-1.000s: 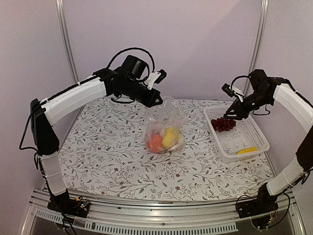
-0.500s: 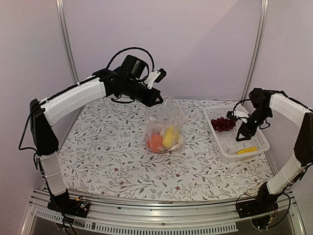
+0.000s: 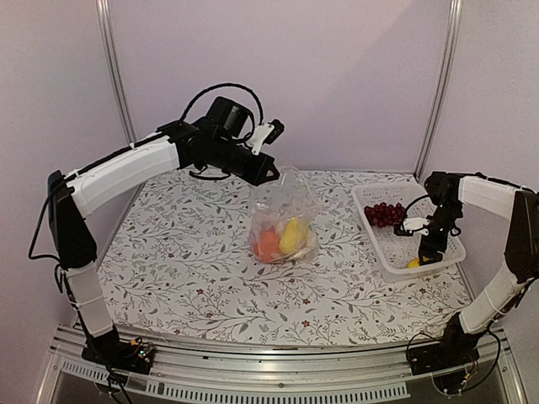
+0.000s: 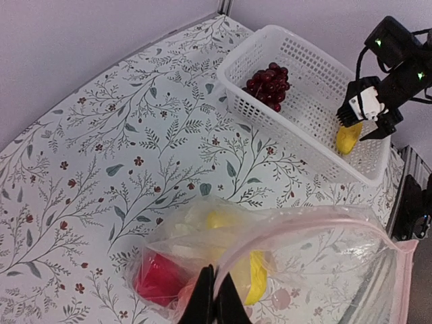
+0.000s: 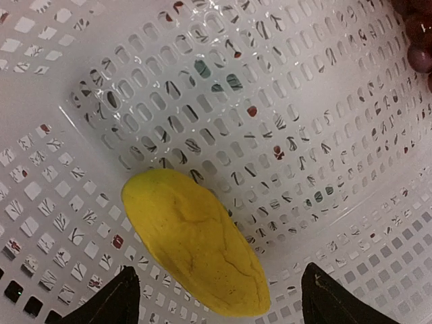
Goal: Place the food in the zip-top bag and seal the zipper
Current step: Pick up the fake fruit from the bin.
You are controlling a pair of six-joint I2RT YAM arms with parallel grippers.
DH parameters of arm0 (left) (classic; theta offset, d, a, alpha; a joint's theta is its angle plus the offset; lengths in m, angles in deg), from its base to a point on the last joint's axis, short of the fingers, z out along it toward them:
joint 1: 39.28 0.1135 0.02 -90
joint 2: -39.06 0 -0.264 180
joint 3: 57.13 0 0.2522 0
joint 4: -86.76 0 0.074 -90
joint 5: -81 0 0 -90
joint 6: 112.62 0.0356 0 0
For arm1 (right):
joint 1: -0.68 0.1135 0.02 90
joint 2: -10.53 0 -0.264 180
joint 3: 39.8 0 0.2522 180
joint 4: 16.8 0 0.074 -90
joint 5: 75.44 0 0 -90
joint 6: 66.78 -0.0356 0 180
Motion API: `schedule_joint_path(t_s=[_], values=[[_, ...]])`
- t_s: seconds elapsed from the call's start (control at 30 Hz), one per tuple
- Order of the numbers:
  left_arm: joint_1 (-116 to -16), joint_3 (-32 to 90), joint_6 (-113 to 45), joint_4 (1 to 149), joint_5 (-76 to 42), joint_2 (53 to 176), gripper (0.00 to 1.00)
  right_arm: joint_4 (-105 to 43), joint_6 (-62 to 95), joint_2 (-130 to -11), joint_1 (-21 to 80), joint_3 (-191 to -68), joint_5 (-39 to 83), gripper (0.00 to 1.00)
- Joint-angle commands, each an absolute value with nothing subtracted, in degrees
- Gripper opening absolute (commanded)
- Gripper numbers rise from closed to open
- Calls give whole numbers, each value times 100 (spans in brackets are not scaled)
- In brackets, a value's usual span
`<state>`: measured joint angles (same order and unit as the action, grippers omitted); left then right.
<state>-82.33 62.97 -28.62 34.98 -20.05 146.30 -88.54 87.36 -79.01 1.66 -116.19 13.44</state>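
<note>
While the left gripper (image 4: 214, 300) is pinched shut on the bag's (image 4: 317, 270) pinkish mouth edge, the bag itself hangs crinkly and see-through mid-table, its bottom slumped on the floral table (image 3: 185, 252). You can see a red piece (image 4: 158, 280) and a yellow piece (image 4: 253, 280) through the plastic. From that pinch, the left wrist tilts down and to the right, the white forearm runs back left across the far side, and the elbow stands high over the left edge.

On the right, the right gripper (image 5: 223, 297) is spread wide, one finger on each side of the banana (image 5: 192, 239), not squeezing it. The banana lies in the near end of the basket (image 5: 304, 101), and the grapes (image 3: 385, 214) sit at its far end. That wrist points straight down, with the forearm folded back toward the right edge.
</note>
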Motion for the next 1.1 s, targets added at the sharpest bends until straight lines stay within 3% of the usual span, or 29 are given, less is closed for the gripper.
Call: schedule_joint_path(t_s=[0.0, 0.6, 0.9, 1.07], values=[[-8183, 6140, -2931, 3604, -2015, 14409, 1, -8588, 9107, -8051, 124, -11517, 868, 81], [-8183, 6001, -2964, 3635, -2053, 14378, 1, -8284, 8931, -8734, 125, -11593, 448, 79], [-8185, 5884, -2961, 3722, -2024, 14312, 1, -8577, 8575, -8975, 128, -12210, 970, 50], [-8182, 5893, -2963, 3723, -1949, 14280, 1, -8734, 8476, -8916, 121, -12459, 1376, 38]])
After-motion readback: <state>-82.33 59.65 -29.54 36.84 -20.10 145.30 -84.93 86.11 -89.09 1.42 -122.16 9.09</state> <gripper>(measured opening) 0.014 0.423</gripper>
